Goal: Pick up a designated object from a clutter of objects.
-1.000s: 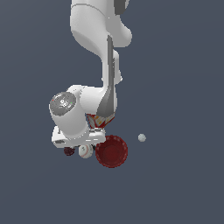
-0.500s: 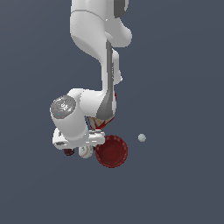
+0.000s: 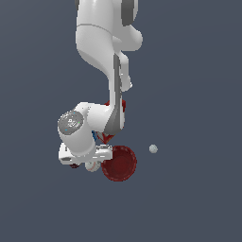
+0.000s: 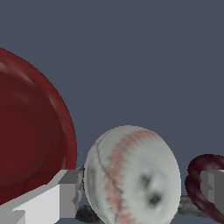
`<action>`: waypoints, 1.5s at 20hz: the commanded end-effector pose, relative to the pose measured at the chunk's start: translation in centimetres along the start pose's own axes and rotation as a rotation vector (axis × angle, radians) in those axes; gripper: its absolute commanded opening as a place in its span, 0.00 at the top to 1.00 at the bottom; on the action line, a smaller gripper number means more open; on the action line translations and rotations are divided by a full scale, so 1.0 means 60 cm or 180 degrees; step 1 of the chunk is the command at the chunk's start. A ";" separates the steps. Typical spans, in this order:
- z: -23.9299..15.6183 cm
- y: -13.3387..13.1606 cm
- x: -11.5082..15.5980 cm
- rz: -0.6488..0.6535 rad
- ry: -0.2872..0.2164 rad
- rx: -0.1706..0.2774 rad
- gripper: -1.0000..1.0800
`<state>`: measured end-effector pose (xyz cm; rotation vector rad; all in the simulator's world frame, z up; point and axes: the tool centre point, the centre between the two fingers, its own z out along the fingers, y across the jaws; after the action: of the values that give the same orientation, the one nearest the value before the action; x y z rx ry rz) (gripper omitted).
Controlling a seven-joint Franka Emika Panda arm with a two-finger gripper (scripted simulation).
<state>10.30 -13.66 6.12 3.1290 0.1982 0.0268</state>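
Observation:
The white baseball with red stitching (image 4: 131, 175) lies between my two fingers in the wrist view. My gripper (image 4: 140, 188) is open around it: one finger (image 4: 65, 192) is at the ball's edge, and the other finger (image 4: 212, 183) stands apart from it, in front of the dark maroon ball (image 4: 199, 175). In the exterior view my gripper (image 3: 90, 161) is low over the baseball (image 3: 92, 166), which sits just off the red bowl (image 3: 119, 163). The maroon ball (image 3: 74, 165) is partly hidden under the hand.
The red bowl (image 4: 30, 131) sits close beside one finger. The tiny pale ball (image 3: 153, 149) lies alone towards the exterior view's right. The red-and-white box (image 3: 124, 105) and a tiny blue item (image 3: 97, 137) are mostly hidden behind the arm.
The arm's wrist and hand have come down a little over the baseball. The bowl has shifted slightly left; the baseball and pale ball have hardly moved.

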 end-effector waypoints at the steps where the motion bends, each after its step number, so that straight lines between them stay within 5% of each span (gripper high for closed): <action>1: 0.022 -0.009 -0.007 -0.0013 -0.0053 0.0023 0.04; 2: 0.022 -0.009 -0.007 -0.0013 -0.0053 0.0023 1.00; 18: -0.013 -0.015 0.003 -0.0018 0.0018 0.0002 1.00; 30: -0.123 -0.086 -0.023 -0.0017 0.0002 0.0006 1.00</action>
<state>8.47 -9.48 12.13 3.1307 0.2041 0.0241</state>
